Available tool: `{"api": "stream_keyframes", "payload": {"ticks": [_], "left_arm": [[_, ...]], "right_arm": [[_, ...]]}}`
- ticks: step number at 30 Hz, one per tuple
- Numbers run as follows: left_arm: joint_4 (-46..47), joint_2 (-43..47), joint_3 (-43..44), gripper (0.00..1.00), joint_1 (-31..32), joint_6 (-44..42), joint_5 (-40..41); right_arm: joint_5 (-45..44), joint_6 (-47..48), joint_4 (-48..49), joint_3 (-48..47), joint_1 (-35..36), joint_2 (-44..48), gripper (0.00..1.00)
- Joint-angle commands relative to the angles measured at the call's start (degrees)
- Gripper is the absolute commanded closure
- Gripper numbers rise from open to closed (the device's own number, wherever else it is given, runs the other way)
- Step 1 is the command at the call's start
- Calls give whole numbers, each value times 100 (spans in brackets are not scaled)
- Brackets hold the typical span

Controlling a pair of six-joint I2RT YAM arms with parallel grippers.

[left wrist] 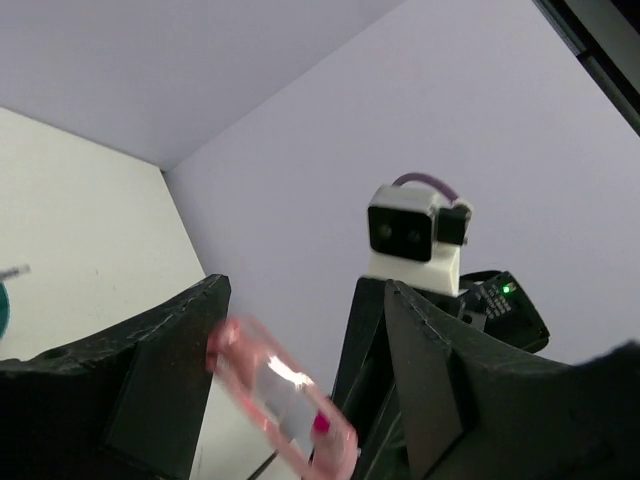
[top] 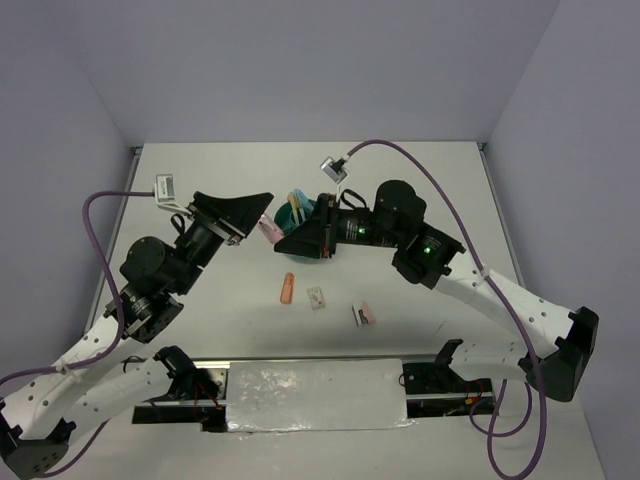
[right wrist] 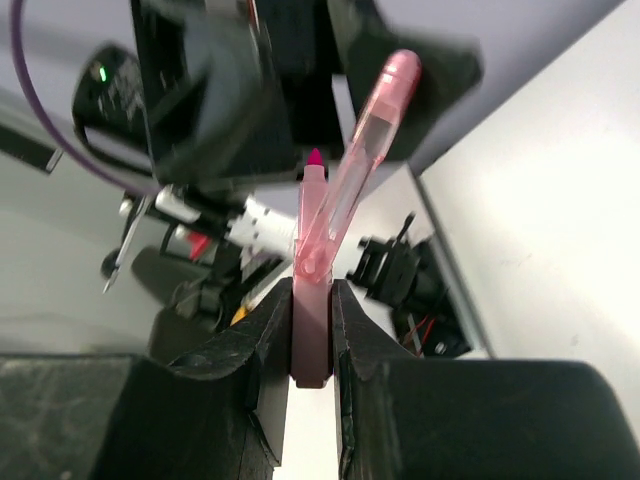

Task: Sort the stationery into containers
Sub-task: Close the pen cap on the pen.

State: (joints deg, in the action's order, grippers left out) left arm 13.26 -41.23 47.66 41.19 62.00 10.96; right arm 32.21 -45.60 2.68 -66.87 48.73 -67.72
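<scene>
My right gripper is shut on the body of a pink marker, whose magenta tip is bare. A clear pink cap leans off the marker at an angle. In the left wrist view this cap lies blurred between my left gripper's open fingers, against the left finger. From above, the two grippers meet over the table, the left gripper facing the right gripper with the pink marker between them. The teal container sits just behind, partly hidden.
On the table nearer the arm bases lie an orange marker, a small white piece and a pink-and-white piece. A yellow pencil stands in the teal bowl. Grey walls close the table's far side.
</scene>
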Motion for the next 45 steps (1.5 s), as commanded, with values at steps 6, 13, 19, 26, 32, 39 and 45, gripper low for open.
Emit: {"api": "stream_keyframes", "payload": {"ticks": [6, 13, 19, 26, 32, 39, 45], "left_arm": [[450, 195, 297, 29, 12, -513, 240], [634, 142, 200, 42, 3, -364, -41], [704, 151, 77, 59, 3, -206, -261], [819, 186, -11, 68, 3, -56, -454], [1091, 177, -213, 75, 3, 190, -717], [1206, 221, -459, 94, 3, 462, -1121], [577, 580, -434, 100, 12, 296, -1132]], "right_arm": [[260, -115, -329, 130, 137, 330, 100], [190, -116, -285, 52, 146, 339, 100], [181, -133, -285, -80, 146, 269, 100], [102, -115, -329, -274, 146, 155, 100], [93, -133, -294, -546, 146, -74, 100], [242, 253, -162, -1555, 93, -882, 100], [356, 666, -557, -2699, 31, -1682, 100]]}}
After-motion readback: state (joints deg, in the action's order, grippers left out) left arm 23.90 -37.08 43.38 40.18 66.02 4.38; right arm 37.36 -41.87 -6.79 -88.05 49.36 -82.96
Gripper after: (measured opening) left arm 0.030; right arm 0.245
